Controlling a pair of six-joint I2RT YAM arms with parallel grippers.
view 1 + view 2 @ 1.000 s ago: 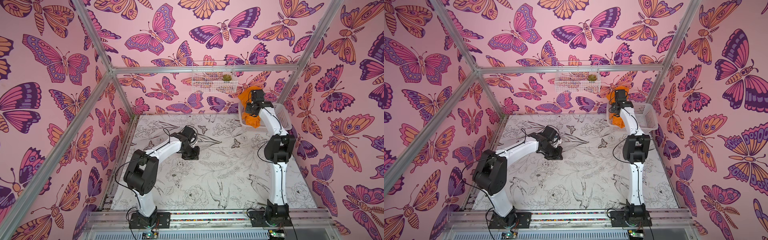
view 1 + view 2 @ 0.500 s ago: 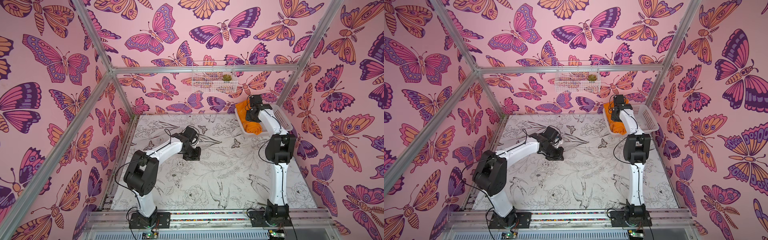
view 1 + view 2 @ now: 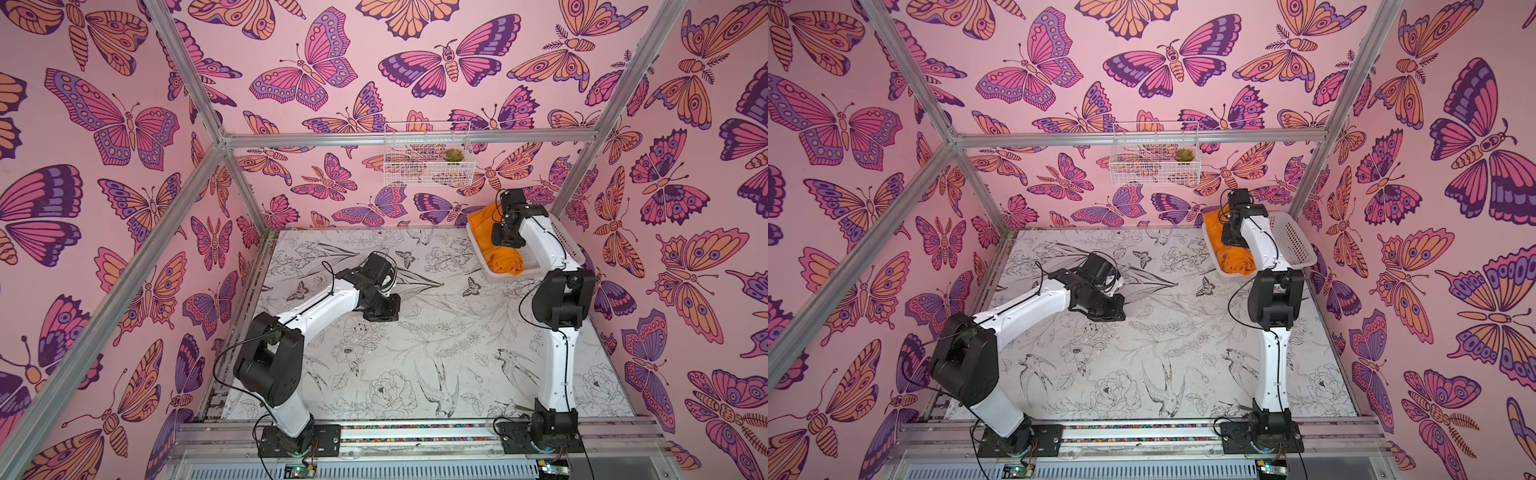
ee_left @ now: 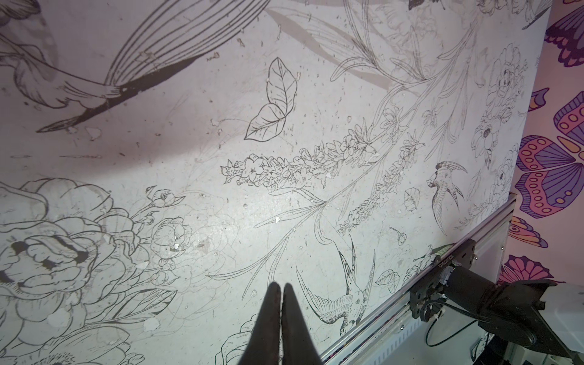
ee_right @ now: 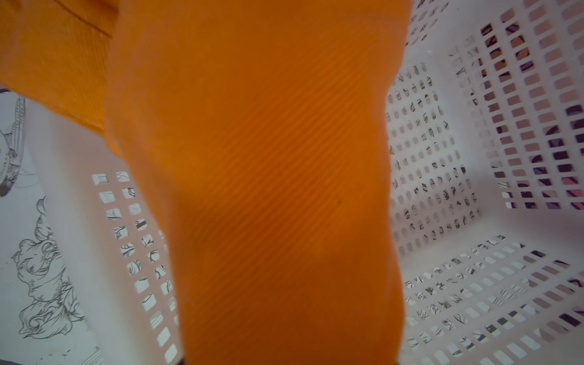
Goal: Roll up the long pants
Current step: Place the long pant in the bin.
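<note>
**Pants rolled and in the basket**

The long pants [image 3: 505,262] lie as an orange roll inside the white basket [image 3: 1292,241] at the table's [image 4: 316,94] far right corner. Rolling looks finished (my judgement); only the arm's retreat seems left. The right gripper [image 3: 503,243] hangs just above the cloth, its fingers hidden, so I cannot tell their spread. The left gripper [image 4: 280,292] is pinched together, empty, over the table.

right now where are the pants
In both top views the pants lie bunched in the white basket at the far right corner of the table.
</note>
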